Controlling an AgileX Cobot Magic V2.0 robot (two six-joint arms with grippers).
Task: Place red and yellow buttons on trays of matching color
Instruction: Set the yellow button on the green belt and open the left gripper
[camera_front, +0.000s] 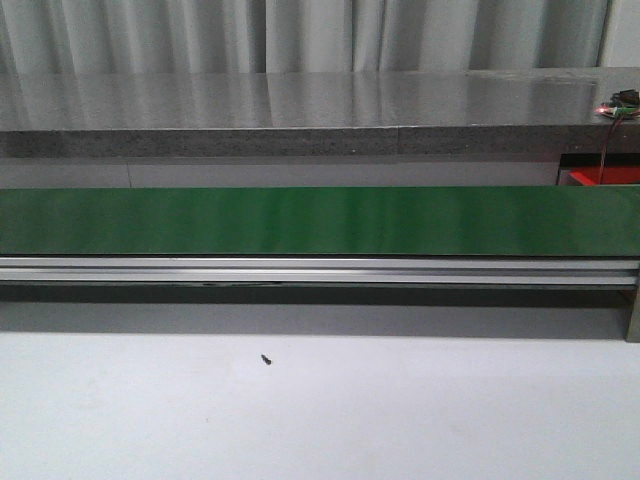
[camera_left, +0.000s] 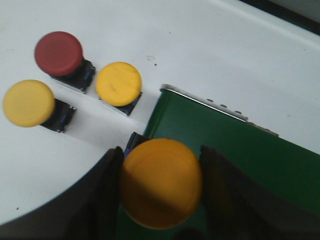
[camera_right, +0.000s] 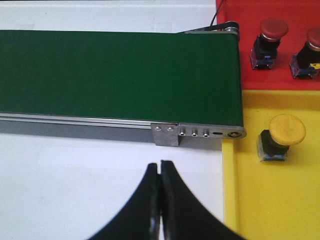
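While the left gripper (camera_left: 161, 200) pinches a yellow button (camera_left: 161, 182) between its two dark fingers (camera_left: 107, 192), that button hangs over the near end of the green belt (camera_left: 235, 165), right at the corner where the belt meets the white surface (camera_left: 210, 45). The cap faces the camera, so the button's long axis runs along the fingers, body pointing away toward the belt. By my reading, the coming move is a short drop straight down onto the belt, and what matters is that the button sits over green and not over white; from the left wrist view it looks just inside the belt's edge.

Three more buttons wait on the surface beside the belt end: a red button (camera_left: 58, 52), a second yellow button (camera_left: 118, 83) just beside it, and a third yellow button (camera_left: 28, 103) a little apart.

At the far end, the right gripper (camera_right: 160, 200) has its fingers pressed together and holds nothing. It hovers over the surface near the belt's end plate (camera_right: 197, 132), with the yellow tray (camera_right: 272, 200) and the red tray (camera_right: 280, 80) just beyond. One yellow button already stands on the yellow tray (camera_right: 282, 137), and two red ones on the red tray (camera_right: 267, 42). So the right arm is nearer the trays, the left nearer the supply.

No brand, label or writing can be read in any view.
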